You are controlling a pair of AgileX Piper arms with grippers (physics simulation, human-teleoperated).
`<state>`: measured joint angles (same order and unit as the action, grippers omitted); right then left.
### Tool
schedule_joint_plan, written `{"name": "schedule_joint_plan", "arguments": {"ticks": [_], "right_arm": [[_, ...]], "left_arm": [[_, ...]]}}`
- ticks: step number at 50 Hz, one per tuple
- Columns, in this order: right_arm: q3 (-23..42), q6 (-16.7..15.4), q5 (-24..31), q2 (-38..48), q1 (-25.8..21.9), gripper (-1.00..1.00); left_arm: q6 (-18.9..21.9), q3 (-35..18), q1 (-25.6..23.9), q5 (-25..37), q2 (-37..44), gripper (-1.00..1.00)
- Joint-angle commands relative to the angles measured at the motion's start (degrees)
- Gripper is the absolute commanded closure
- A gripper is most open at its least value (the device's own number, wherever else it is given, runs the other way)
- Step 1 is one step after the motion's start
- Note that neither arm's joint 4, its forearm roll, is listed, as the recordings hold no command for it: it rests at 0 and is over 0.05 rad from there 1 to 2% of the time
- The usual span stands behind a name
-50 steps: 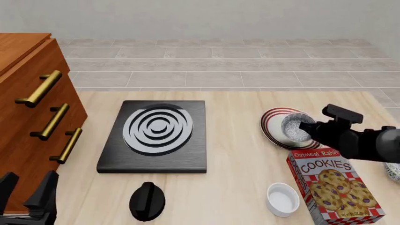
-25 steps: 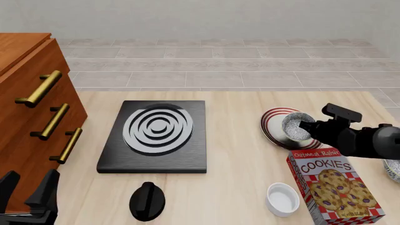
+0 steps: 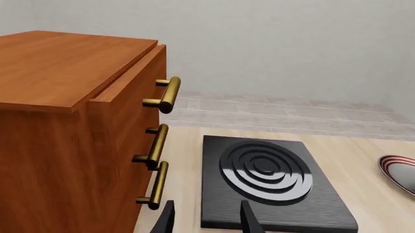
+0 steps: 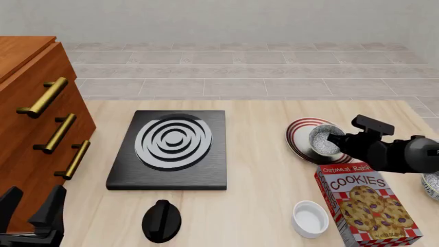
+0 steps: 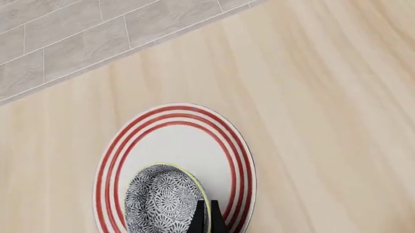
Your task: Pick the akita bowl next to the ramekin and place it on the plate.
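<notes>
The speckled akita bowl (image 4: 322, 140) is over the red-ringed plate (image 4: 297, 140) at the table's right, and looks tilted. My right gripper (image 4: 334, 139) is shut on its rim. In the right wrist view the fingertips (image 5: 200, 217) pinch the edge of the bowl (image 5: 161, 200) above the plate (image 5: 178, 141). I cannot tell whether the bowl touches the plate. The white ramekin (image 4: 309, 217) stands near the front edge, left of the cookie box. My left gripper (image 4: 31, 216) hangs open at the front left, with nothing between its fingers (image 3: 164, 221).
A COOKIES box (image 4: 363, 203) lies just in front of the plate. A second patterned bowl (image 4: 432, 185) peeks in at the right edge. A black stove (image 4: 171, 146) with its knob (image 4: 162, 220) fills the middle. A wooden drawer cabinet (image 4: 34, 118) stands at the left.
The right arm has shifted slightly to the left while the bowl stays over the plate in its grip. The left arm has not moved.
</notes>
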<state>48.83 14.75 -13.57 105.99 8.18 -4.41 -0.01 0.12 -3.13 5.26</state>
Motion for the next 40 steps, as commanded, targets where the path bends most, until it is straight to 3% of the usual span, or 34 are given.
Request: {"name": "schedule_joint_plan", "arguments": {"ticks": [1, 16, 17, 40], "right_arm": [[0.2, 0.3, -0.5, 0.4, 0.0, 1.0], [0.3, 0.1, -0.6, 0.5, -0.5, 1.0], [0.4, 0.1, -0.6, 0.6, -0.4, -1.0], [1.5, 0.1, 1.3, -2.0, 0.1, -1.0]], "left_arm": [[0.0, 0.0, 0.1, 0.1, -0.2, -1.0], [-0.1, 0.0, 0.1, -0.2, 0.1, -1.0], [-0.1, 0.0, 0.1, -0.2, 0.1, -1.0], [0.3, 0.0, 0.2, -0.2, 0.2, -1.0]]}}
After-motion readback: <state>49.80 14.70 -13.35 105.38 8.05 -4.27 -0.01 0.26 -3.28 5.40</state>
